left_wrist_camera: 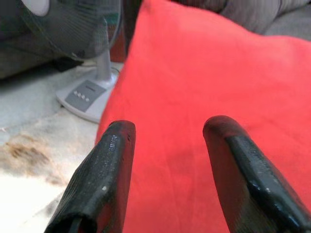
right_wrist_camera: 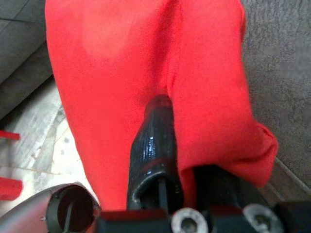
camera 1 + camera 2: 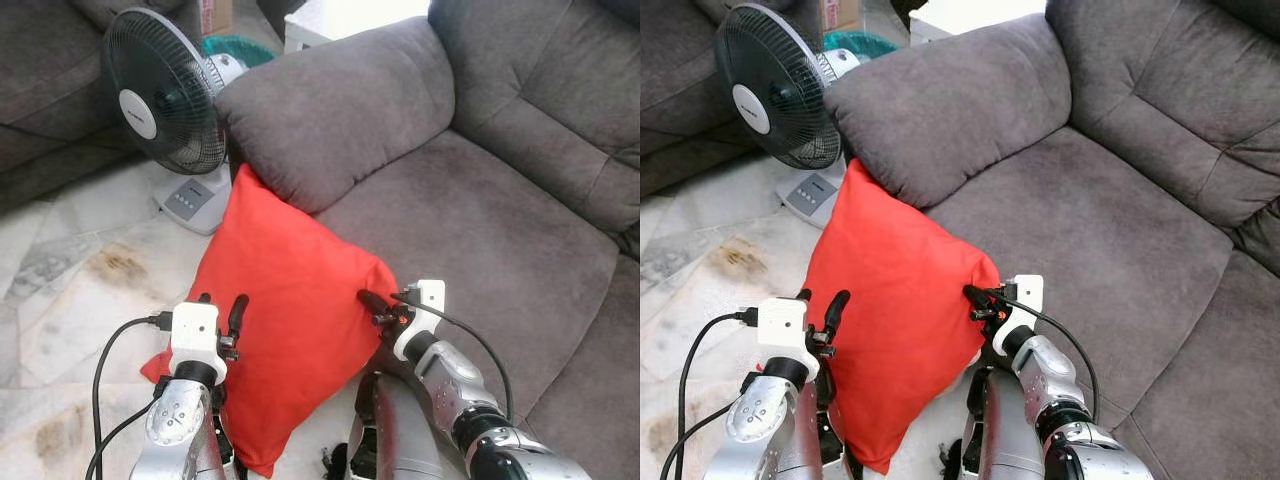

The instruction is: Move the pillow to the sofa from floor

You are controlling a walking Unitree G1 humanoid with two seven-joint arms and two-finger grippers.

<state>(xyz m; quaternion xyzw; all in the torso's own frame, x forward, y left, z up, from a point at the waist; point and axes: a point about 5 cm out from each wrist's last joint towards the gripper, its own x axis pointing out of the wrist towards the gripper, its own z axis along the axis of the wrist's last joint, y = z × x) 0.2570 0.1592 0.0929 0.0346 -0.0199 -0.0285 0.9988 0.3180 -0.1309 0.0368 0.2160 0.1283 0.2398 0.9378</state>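
A red pillow [image 3: 275, 300] leans upright against the front of the grey sofa [image 3: 480, 240], its lower corner on the tiled floor. My right gripper [image 3: 368, 298] is at the pillow's right edge, shut on a fold of the red fabric [image 2: 209, 111]; one black finger [image 2: 153, 145] shows and the other is covered by cloth. My left gripper [image 3: 222, 305] is at the pillow's left side, open, its two fingers [image 1: 104, 179] spread in front of the red face [image 1: 194, 97] with nothing between them.
A black standing fan [image 3: 165, 95] on a white base [image 3: 195, 200] stands on the floor just left of the pillow's top corner. The sofa's padded armrest [image 3: 340, 110] is right behind the pillow. Another grey sofa [image 3: 40, 90] is at far left.
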